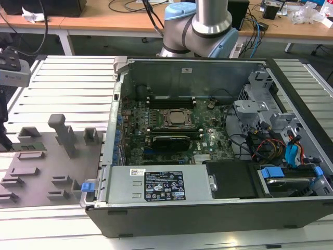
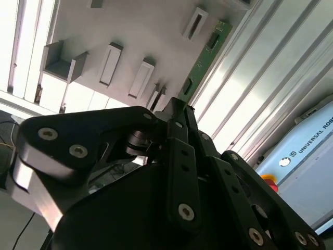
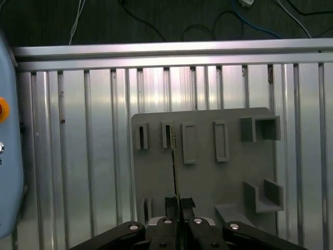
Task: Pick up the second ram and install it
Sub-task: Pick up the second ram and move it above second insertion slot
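So, biggest thing first: the ribbed metal desk (image 1: 67, 78), and most of it is taken up by the open computer case (image 1: 208, 221), motherboard (image 1: 135, 125) facing up. My arm's base (image 1: 200, 26) stands at the desk's far edge, just behind the case. The grey tray (image 1: 47, 172) lies flat on the desk, beside the case, by the desk's edge on the exterior view's left.

My tool (image 3: 178, 202) is down over that tray. In both wrist views its two black fingers (image 2: 179, 151) are pinched in almost together, with the second ram (image 3: 175, 166) caught edge-on between them, so I'd call that a grip on one end of the stick.

The second ram stands on its long edge over the tray, toward the tray's far edge in the exterior view. Its free end is just beside one of the slotted blocks (image 3: 167, 136). Can't tell if it rests on the tray.
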